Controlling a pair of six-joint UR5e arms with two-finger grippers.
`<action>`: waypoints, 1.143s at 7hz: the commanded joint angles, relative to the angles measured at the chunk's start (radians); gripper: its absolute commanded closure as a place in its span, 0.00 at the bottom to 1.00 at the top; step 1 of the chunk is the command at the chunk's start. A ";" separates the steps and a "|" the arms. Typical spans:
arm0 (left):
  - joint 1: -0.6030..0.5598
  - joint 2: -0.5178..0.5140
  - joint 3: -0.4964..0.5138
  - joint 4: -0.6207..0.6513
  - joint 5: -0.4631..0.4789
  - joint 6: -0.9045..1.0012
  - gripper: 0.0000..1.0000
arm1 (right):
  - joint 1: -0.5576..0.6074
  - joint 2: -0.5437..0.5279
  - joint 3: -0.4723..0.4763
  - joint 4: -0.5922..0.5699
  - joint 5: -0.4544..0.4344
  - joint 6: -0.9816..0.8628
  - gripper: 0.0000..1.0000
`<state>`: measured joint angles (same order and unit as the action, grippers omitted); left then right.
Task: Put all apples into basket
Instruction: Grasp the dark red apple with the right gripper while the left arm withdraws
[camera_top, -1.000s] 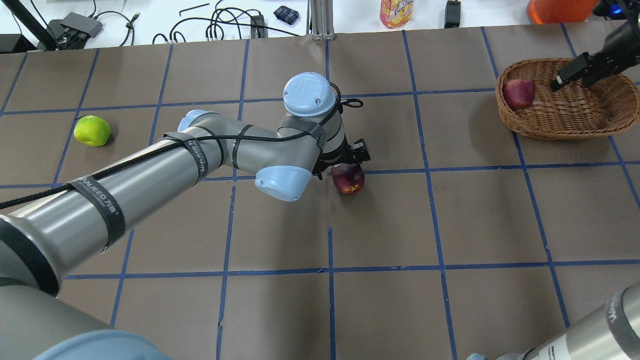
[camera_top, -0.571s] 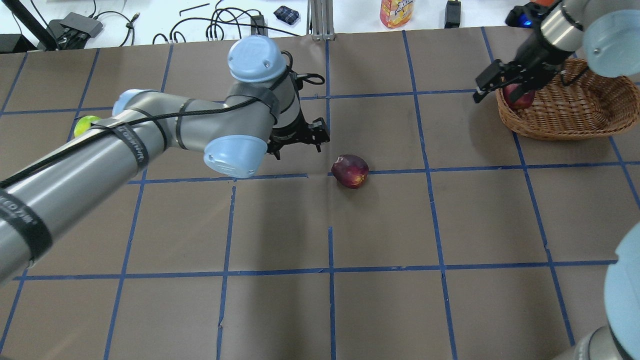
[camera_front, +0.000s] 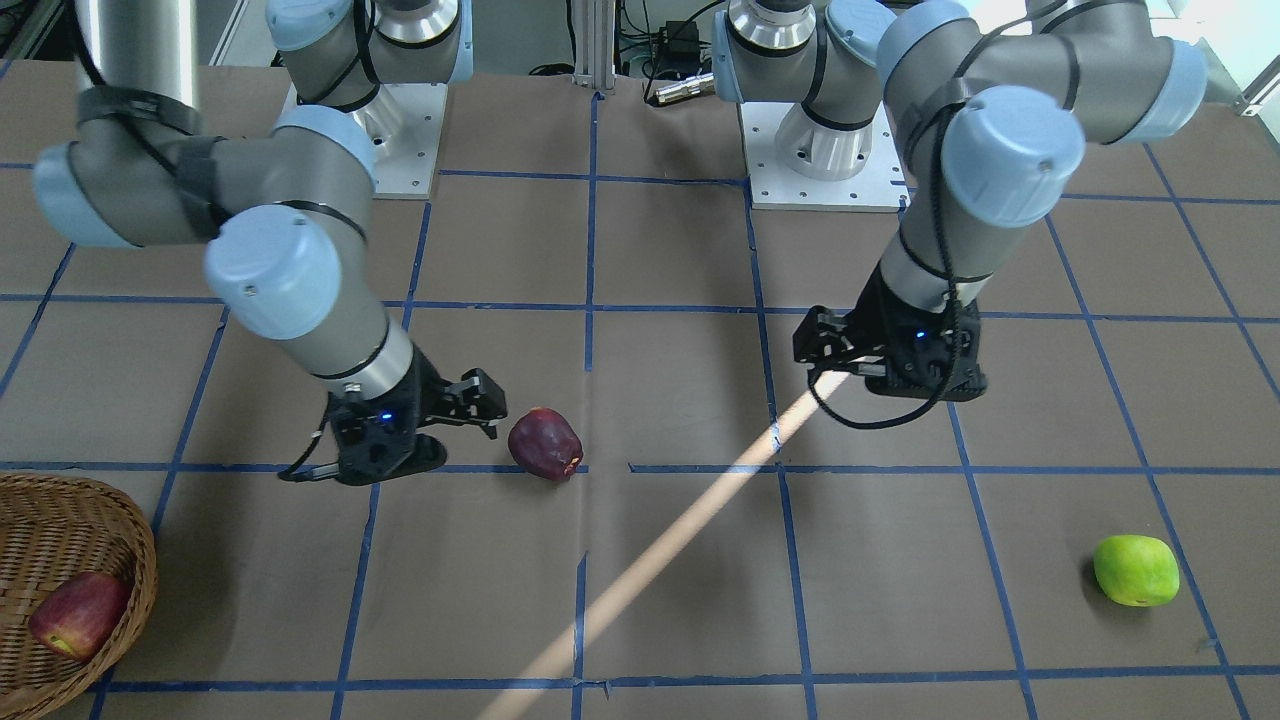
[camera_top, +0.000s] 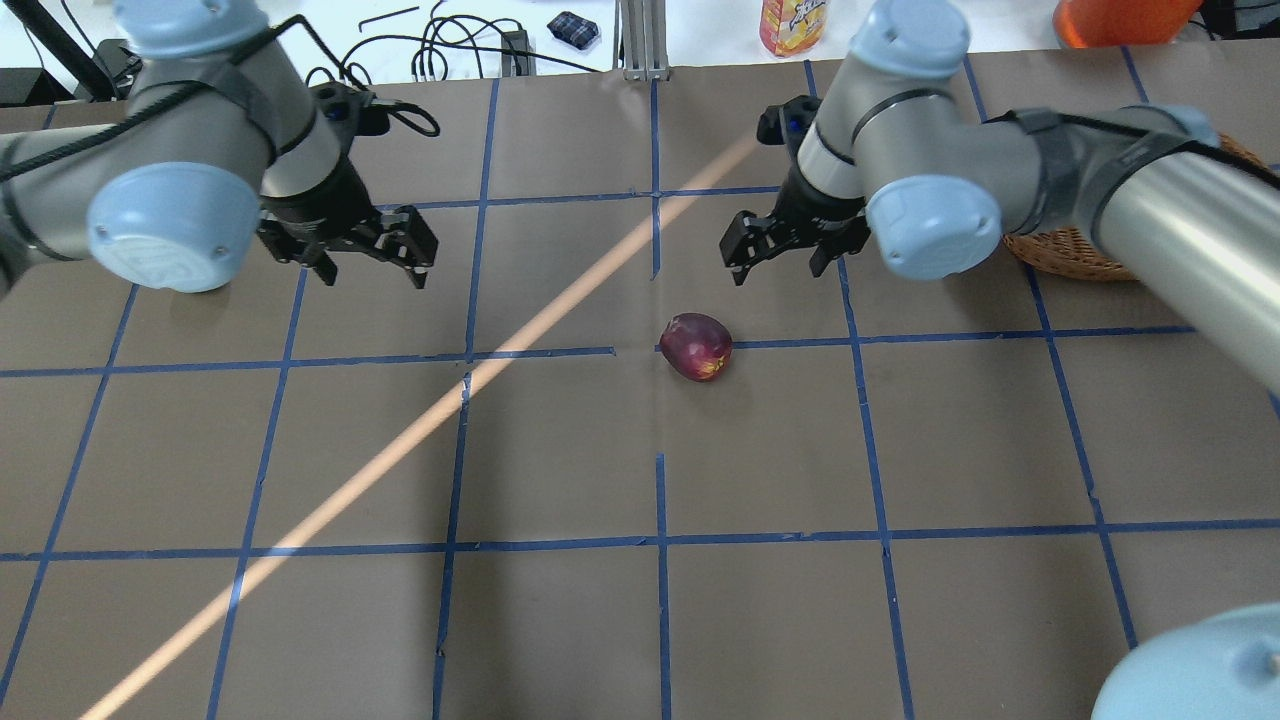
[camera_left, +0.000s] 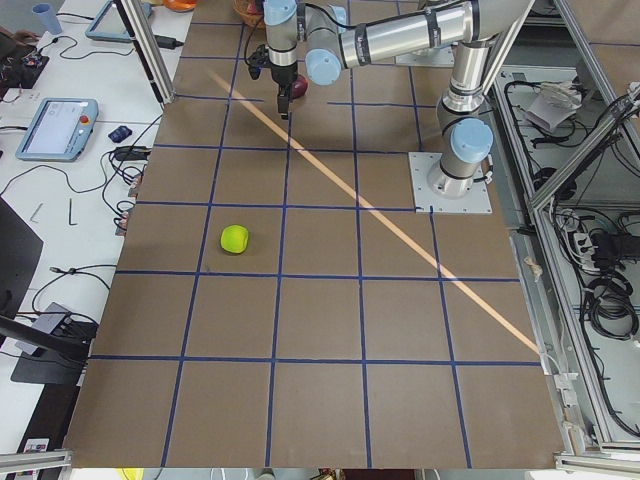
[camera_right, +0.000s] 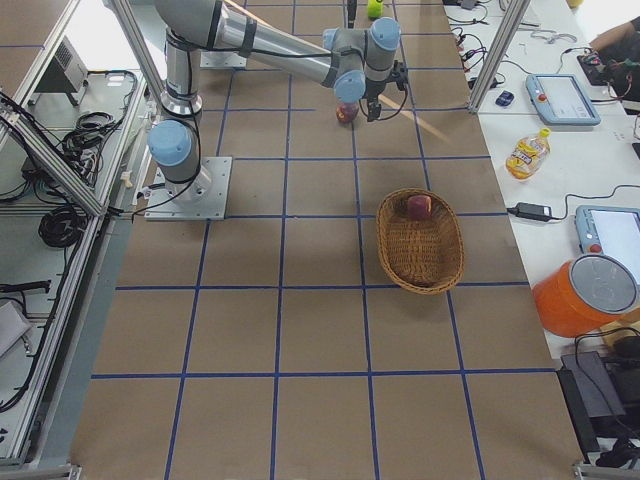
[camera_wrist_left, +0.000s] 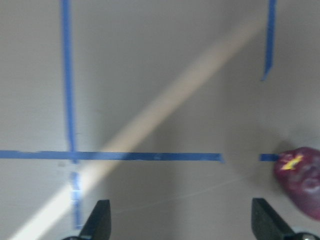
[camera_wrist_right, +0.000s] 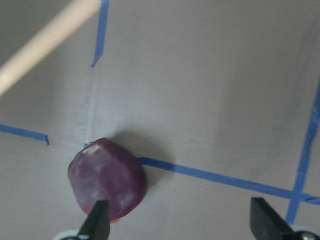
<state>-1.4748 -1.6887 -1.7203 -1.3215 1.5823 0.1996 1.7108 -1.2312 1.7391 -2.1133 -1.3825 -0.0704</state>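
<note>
Close to the robot, the table (camera_top: 760, 620) shows brown paper, blue tape lines and a stripe of light (camera_top: 330, 500). A little farther out, near the middle, lies the dark purple apple (camera_top: 697, 346). It rests on a tape line, and nothing touches it.

Just past it, at about 1 o'clock from the apple, hangs the right gripper (camera_top: 775, 268). Its two fingers (camera_wrist_right: 100, 222) are spread wide with nothing between them. The right wrist camera looks down on the apple, which shows beside one finger and not in the middle of the gap. I think the gripper is held wide so the round apple can fit in. It looks like it must slide over a bit before it goes down.

At about 10 o'clock from the apple, well apart, hangs the left gripper (camera_top: 372, 270). It is spread wide too and holds nothing. I think it is off to the side so the two arms do not bump.

Out past it, at about 9 o'clock, the green apple (camera_front: 1135, 570) lies alone on the left arm's side. The overhead camera cannot see it behind that arm.

Farthest out, at 2 o'clock, sits the basket (camera_top: 1060, 258), mostly hidden behind the right arm. The front camera shows the red apple (camera_front: 75, 612) lying inside it against the wall. That is one apple in, with two to go. The basket is on the right arm's side, so that arm looks like the best one to carry the purple apple there.
</note>
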 joint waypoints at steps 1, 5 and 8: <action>0.134 0.072 -0.002 -0.099 -0.010 0.159 0.00 | 0.098 0.015 0.097 -0.193 -0.007 -0.152 0.00; 0.040 0.106 0.081 -0.175 -0.053 0.057 0.00 | 0.107 0.091 0.103 -0.275 -0.012 -0.474 0.00; -0.039 0.043 0.156 -0.202 -0.056 -0.033 0.00 | 0.107 0.124 0.118 -0.290 -0.018 -0.474 0.35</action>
<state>-1.5029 -1.6246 -1.5857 -1.5198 1.5250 0.1575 1.8174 -1.1164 1.8489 -2.3993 -1.3978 -0.5436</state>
